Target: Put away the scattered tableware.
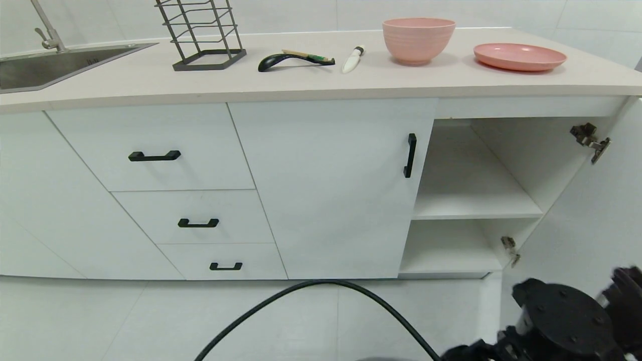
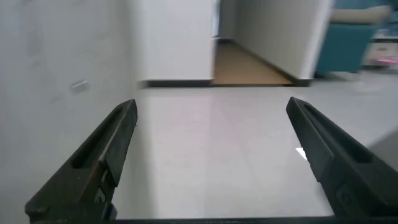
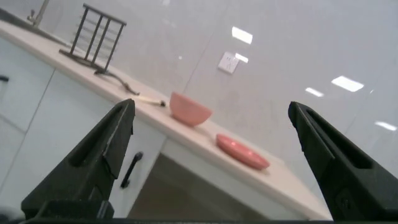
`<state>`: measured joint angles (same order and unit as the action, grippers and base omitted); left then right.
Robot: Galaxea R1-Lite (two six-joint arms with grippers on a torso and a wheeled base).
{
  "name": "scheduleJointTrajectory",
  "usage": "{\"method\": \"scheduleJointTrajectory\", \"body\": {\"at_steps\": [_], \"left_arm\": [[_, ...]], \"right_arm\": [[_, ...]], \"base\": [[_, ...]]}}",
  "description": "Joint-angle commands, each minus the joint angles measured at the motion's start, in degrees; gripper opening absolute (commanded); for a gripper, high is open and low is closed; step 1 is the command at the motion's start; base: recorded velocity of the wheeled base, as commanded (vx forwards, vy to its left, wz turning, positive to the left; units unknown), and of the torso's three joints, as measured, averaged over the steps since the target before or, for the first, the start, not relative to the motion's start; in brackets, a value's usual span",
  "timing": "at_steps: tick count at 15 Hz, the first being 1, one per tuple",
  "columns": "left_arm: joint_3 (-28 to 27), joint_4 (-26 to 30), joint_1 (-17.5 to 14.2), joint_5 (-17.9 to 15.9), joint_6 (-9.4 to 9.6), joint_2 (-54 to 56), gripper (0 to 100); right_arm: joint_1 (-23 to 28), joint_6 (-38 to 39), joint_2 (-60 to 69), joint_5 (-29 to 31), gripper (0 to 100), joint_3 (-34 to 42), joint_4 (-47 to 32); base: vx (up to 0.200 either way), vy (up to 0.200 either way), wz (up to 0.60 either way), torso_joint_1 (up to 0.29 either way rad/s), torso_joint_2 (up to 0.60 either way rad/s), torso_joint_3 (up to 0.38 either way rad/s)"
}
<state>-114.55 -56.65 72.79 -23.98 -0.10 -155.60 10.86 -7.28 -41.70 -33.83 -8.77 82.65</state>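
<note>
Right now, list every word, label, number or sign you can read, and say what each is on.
Nothing is readable.
sink: small dark mark on its inner wall, too small to read.
tan-and-green utensil beside the black ladle: any print too small to tell.
pink bowl, pink plate: no markings show.

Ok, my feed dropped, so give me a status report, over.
Left gripper and right gripper open, empty. Bowl, plate, spoon, knife on the counter, untouched. Cabinet door open, nothing blocking the shelf.
</note>
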Motion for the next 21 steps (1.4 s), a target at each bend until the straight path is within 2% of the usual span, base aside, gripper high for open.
{"method": "scheduleJointTrajectory", "body": {"at_steps": [1, 2, 3, 4, 5, 7, 8, 9, 10, 13, 14, 16, 17, 18, 19, 20, 21], "left_arm": [[-0.04, -1.18, 2.00, -0.37, -0.52, 0.47, 100], [0.39, -1.18, -2.13, -0.37, -0.52, 1.97, 100], [4.08, -2.15, -5.91, -0.54, -0.87, 3.81, 100], [5.66, -2.76, -7.31, -0.54, -1.31, 4.52, 100], [12.34, -6.72, -10.83, -0.54, -3.51, 7.42, 100], [31.76, -13.84, -15.05, -0.54, -3.86, 16.56, 100], [36.51, -15.16, -15.92, -0.54, -3.77, 19.11, 100], [44.15, -17.09, -17.24, -0.45, -3.77, 23.41, 100], [55.67, -19.73, -19.70, -0.28, -3.68, 31.32, 100], [73.33, -23.51, -24.63, 0.07, -2.45, 45.39, 100], [81.51, -23.51, -27.88, 0.16, -0.25, 53.03, 100], [90.56, -23.51, -33.50, 0.16, 2.47, 62.70, 100], [94.52, -23.42, -36.93, 0.25, 3.44, 67.45, 100], [100.84, -23.24, -43.17, 0.25, 3.70, 76.76, 100], [104.36, -22.72, -46.33, 0.25, 3.70, 82.83, 100], [104.36, -22.72, -46.33, 0.25, 3.70, 82.83, 100], [109.90, -18.41, -55.74, 0.16, 3.70, 98.47, 100]], "right_arm": [[0.04, -0.02, 0.83, -0.01, 100, -2.75, 0.05], [0.04, -0.02, 1.10, -0.01, 100, -2.75, 0.05], [0.04, -0.02, 1.10, -0.01, 100, -2.66, 0.05], [-0.05, -0.02, 1.10, -0.01, 100, -2.57, 0.05], [-0.05, -0.02, 1.19, -0.01, 100, -2.31, 0.05], [-0.14, -0.02, 1.36, -0.01, 100, -1.17, 0.05], [-0.14, -0.11, 1.36, -0.01, 100, -0.11, 0.05], [-0.49, -0.11, 1.27, -0.01, 100, 1.73, 0.05], [-2.16, -0.19, 1.27, -0.01, 100, 4.37, 0.05], [-5.59, -0.37, 0.75, -0.01, 100, 8.77, -0.65], [-7.17, -0.28, 0.48, -0.01, 100, 8.77, -1.09], [-9.54, -0.98, 0.57, -0.01, 100, 8.77, -4.34], [-9.63, -1.69, 1.54, -0.10, 100, 8.77, -6.89], [-10.69, -2.04, 6.11, -0.18, 100, 8.77, -14.19], [-11.13, -2.04, 10.68, -0.10, 100, 8.77, -20.69], [-11.13, -2.04, 10.68, -0.10, 100, 8.77, -20.69], [-11.13, -1.95, 23.86, -0.10, 100, 8.77, -39.06]], "base": [[0.000, 0.000, 0.00, 0.000, 0.00, 0.000], [0.000, 0.000, 0.00, 0.000, 0.00, 0.000], [0.000, 0.000, 0.00, 0.000, 0.00, 0.000], [0.000, 0.000, 0.00, 0.000, 0.00, 0.000], [0.000, 0.000, 0.00, 0.000, 0.00, 0.000], [0.000, 0.000, 0.00, 0.000, 0.00, 0.000], [0.000, 0.000, 0.00, 0.000, 0.00, 0.000], [0.000, 0.000, 0.00, 0.000, 0.00, 0.000], [0.000, 0.000, 0.00, 0.000, 0.00, 0.000], [0.000, 0.000, 0.00, 0.000, 0.00, 0.000], [0.000, 0.000, 0.00, 0.000, 0.00, 0.000], [0.000, 0.000, 0.00, 0.000, 0.00, 0.000], [0.000, 0.000, 0.00, 0.000, 0.00, 0.000], [0.000, 0.000, 0.00, 0.000, 0.00, 0.000], [0.000, 0.000, 0.00, 0.000, 0.00, 0.000], [0.000, 0.000, 0.00, 0.000, 0.00, 0.000], [0.000, 0.000, 0.00, 0.000, 0.00, 0.000]]}}
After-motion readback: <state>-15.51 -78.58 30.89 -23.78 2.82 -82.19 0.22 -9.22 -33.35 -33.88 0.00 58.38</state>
